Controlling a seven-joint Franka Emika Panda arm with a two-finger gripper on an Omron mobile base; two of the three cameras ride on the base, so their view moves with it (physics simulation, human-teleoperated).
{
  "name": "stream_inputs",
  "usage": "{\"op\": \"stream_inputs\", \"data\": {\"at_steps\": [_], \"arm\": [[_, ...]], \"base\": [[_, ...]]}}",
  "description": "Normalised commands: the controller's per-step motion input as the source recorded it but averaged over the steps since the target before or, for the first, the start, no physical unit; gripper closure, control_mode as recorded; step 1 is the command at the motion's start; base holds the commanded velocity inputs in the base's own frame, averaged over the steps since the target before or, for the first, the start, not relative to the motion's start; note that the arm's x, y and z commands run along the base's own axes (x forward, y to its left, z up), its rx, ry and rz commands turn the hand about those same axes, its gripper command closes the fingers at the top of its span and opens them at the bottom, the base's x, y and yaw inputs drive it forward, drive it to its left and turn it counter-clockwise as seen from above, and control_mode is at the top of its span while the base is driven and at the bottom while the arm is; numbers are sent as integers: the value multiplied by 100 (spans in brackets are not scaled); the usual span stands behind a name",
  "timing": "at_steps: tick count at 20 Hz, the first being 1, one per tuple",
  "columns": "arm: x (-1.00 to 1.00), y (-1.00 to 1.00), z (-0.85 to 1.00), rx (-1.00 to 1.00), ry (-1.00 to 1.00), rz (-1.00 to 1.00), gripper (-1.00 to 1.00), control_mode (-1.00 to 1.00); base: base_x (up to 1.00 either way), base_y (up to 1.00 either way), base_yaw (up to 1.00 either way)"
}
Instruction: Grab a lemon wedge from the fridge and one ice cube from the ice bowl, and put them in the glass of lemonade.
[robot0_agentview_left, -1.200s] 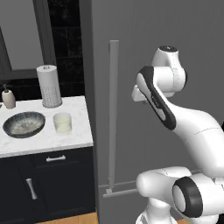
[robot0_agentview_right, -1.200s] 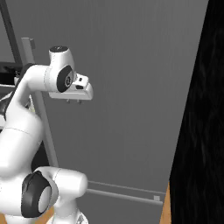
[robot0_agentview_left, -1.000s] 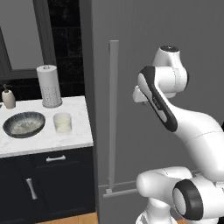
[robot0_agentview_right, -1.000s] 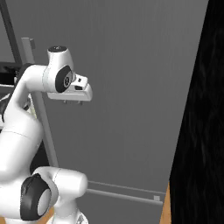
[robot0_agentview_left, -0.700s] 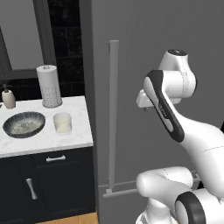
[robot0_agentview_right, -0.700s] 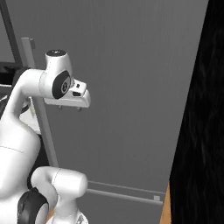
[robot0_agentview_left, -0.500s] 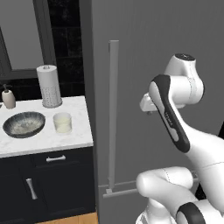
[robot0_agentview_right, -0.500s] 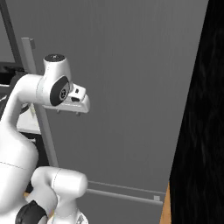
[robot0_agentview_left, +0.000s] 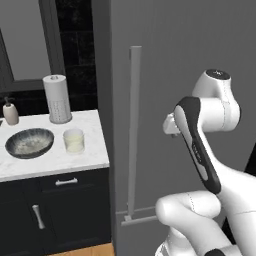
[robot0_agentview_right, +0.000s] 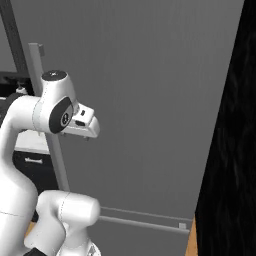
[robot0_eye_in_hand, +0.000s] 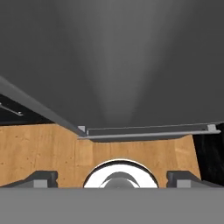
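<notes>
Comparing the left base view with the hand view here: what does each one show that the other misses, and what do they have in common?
Left base view: the white marble counter with the speckled dark blue-grey ice bowl, the clear glass of pale lemonade, the white paper-towel roll and the beige soap bottle.
Hand view: the open end effector.
Both: the closed grey fridge with its bar handle, and the wooden floor.
</notes>
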Motion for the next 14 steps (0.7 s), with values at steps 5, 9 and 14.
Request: {"op": "stream_inputs", "data": {"at_steps": [5, 9, 14], "arm": [[0, 0, 0, 0, 0, 0, -100, 100], [0, 0, 0, 0, 0, 0, -100, 100], [0, 0, 0, 0, 0, 0, -100, 100]], "base": [[-5, 51, -21], [-46, 11, -12], [-76, 3, -6]]}}
